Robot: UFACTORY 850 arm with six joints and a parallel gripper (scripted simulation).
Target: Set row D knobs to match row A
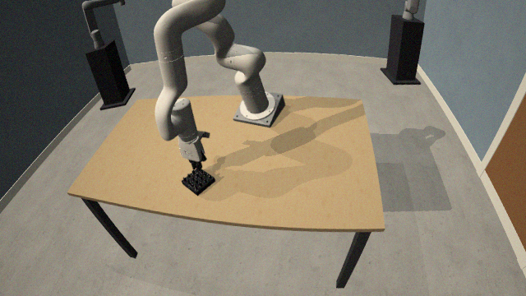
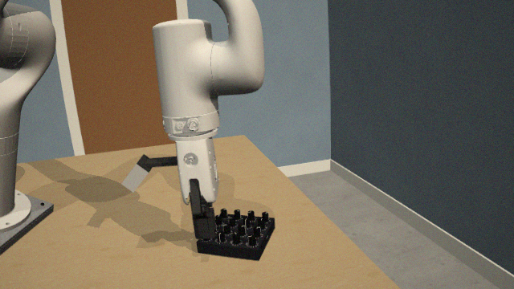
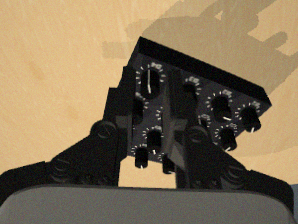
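The black knob box (image 1: 190,188) (image 2: 229,250) (image 3: 200,69) stands on the table. My gripper (image 1: 197,168) (image 2: 206,237) (image 3: 150,86) is down at it, with its narrowly parted fingers on either side of knob D4 (image 3: 149,86), not clamped on it. D4's white line runs up the wrist view, towards its printed name. Knob D3 (image 3: 190,91) is partly hidden by the right finger. Knob D2 (image 3: 220,107) and knob D1 (image 3: 250,119) show their lines low in that view. The fingers hide parts of the other rows; row A's marks are not readable.
The box stands on the wooden table (image 1: 288,210) (image 2: 321,257), near its front left in the top view. Several other knobs stand close around the fingers. The arm's base plate (image 1: 251,120) is at the back of the table. Arm shadows fall beside the box.
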